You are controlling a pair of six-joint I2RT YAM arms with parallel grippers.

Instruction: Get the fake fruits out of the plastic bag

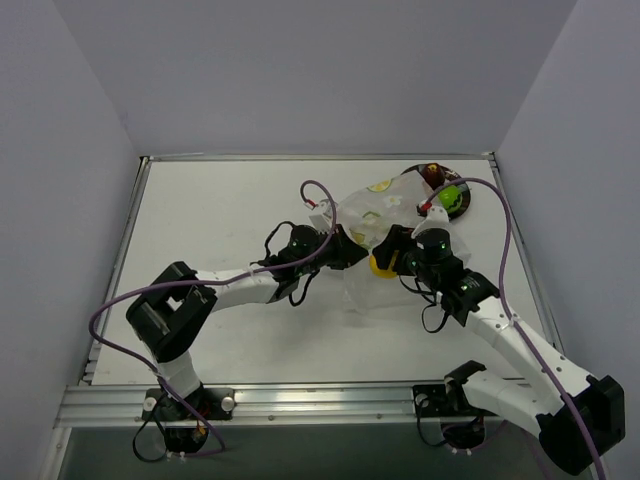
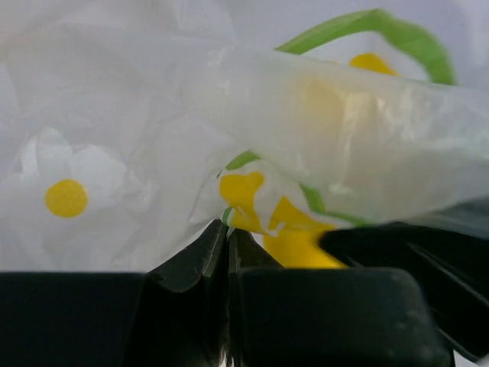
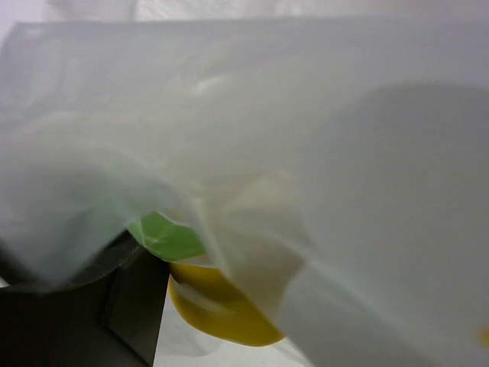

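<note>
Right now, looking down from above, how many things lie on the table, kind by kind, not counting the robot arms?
Plastic bag: 1
Plate: 1
Fake fruits in plain sight: 3, a dark red and a green fruit on the plate and a yellow fruit in the right gripper
Total: 5. Anything inside the bag is hidden.

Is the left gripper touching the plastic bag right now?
Touching. The left wrist view shows the left gripper pinching the plastic bag film between its shut jaws.
</note>
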